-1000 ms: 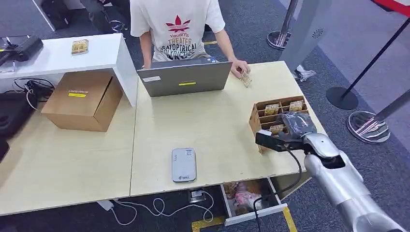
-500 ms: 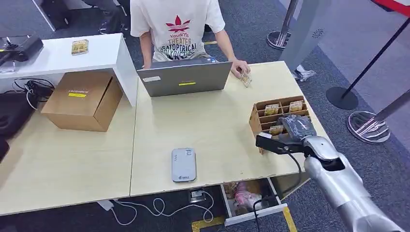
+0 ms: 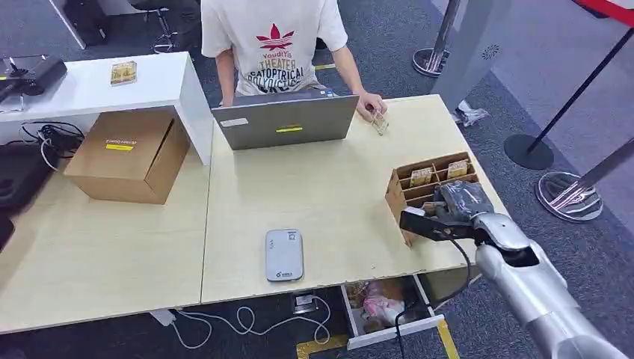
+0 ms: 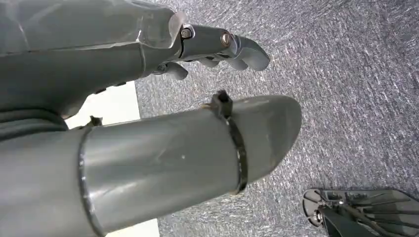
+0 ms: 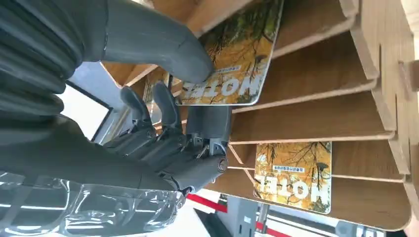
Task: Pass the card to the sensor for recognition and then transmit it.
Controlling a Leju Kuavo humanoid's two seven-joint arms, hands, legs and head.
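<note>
Wooden rack (image 5: pixel 316 113), right robot hand (image 5: pixel 163 123) pinching card (image 5: pixel 232 64)

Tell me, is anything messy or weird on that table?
Mostly tidy. One oddity: under the table's front edge a drawer hangs open, with a white cable trailing beside it. The right hand is at the wooden card rack.

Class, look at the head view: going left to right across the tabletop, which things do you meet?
Cardboard box → card reader → card rack → right hand, at the rack.
</note>
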